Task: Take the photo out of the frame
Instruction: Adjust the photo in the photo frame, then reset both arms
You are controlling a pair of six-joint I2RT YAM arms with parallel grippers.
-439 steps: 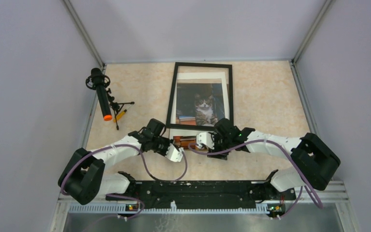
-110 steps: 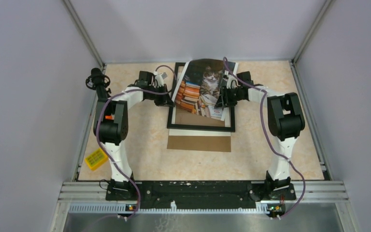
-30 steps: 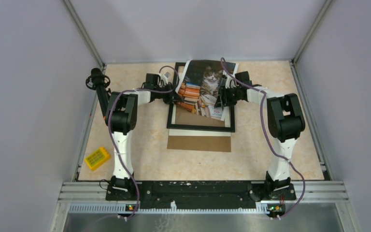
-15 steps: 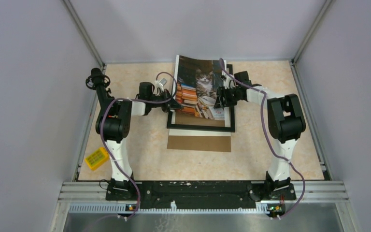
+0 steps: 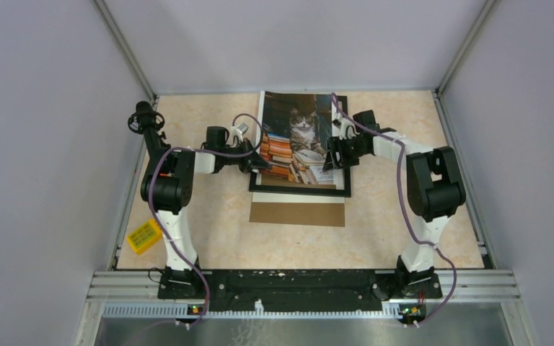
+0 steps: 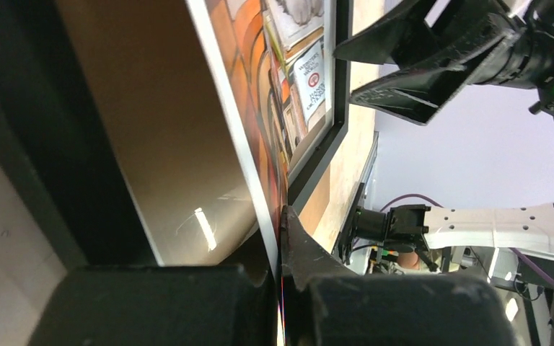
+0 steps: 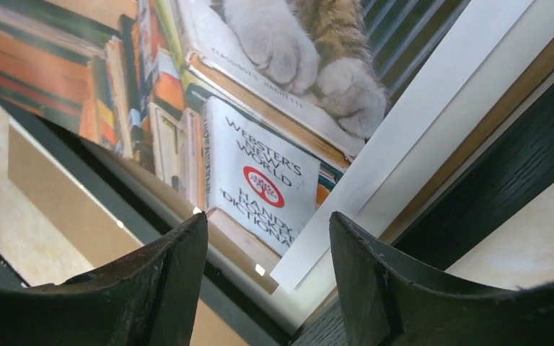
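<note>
The photo (image 5: 296,137), a cat among stacked books, lies raised over the black frame (image 5: 299,192) at the back of the table. My left gripper (image 5: 258,164) is shut on the photo's left edge. In the left wrist view that thin white-margined edge (image 6: 256,155) runs down between my closed fingertips (image 6: 281,220). My right gripper (image 5: 335,154) stands open beside the photo's near right corner. In the right wrist view that corner (image 7: 260,166) lies ahead of the gap between my right fingers (image 7: 267,238), touching neither. The frame's border (image 7: 519,180) shows beneath.
A brown backing board (image 5: 297,214) lies flat just in front of the frame. A black microphone on a small stand (image 5: 145,119) is at the back left. A yellow block (image 5: 144,236) sits near the left rail.
My left gripper closed on the photo's left edge and drew it left and nearer, so the print now sits straighter. My right gripper opened wider and let the photo go.
</note>
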